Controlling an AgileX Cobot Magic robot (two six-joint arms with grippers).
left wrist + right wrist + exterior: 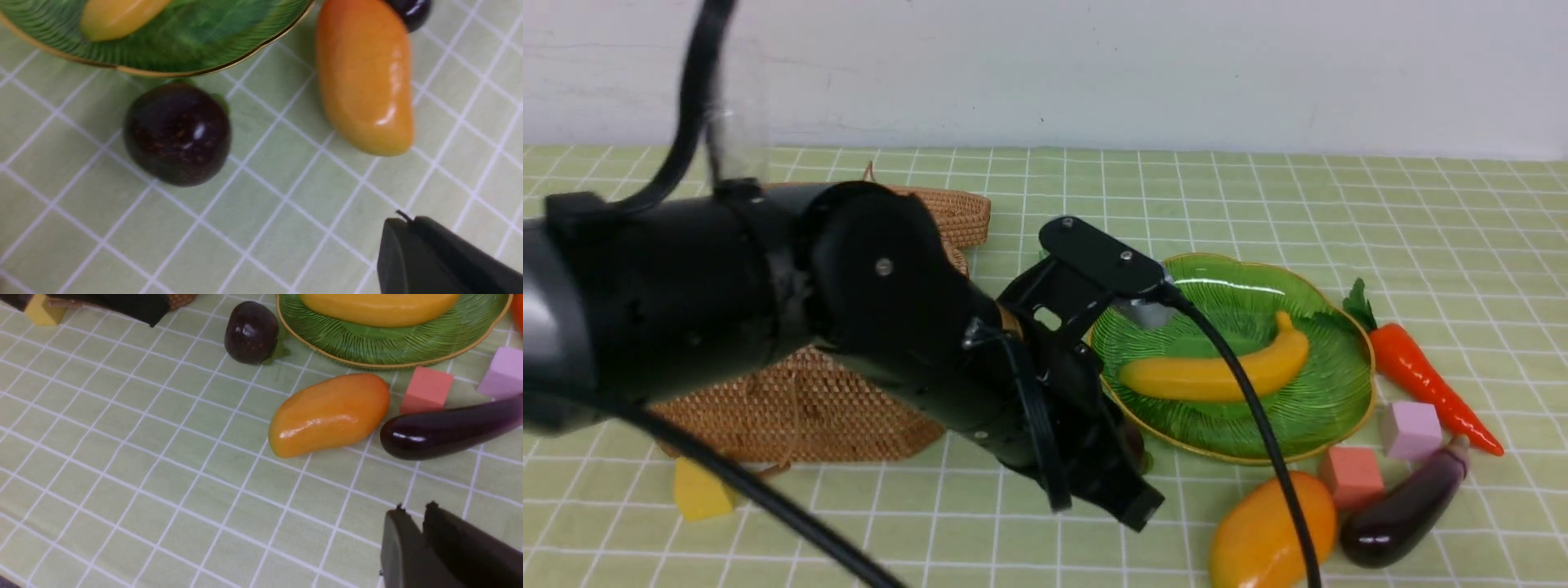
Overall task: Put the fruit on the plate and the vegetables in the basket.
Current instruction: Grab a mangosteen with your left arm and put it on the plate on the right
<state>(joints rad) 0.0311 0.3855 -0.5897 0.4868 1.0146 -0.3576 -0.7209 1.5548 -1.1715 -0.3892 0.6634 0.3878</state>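
Left gripper (404, 228), closed, near round purple fruit (177, 132)

No legible text — none anywhere.

Stretching left arm (874, 310) from left edge to lower centre, left gripper (1139, 506) closed; holding right gripper (412, 508) barely parted, empty.

Left arm (727, 318): glossy blk round links, silver screws (883, 266), thick blk cables (1262, 425), matte blk tool (1135, 506)
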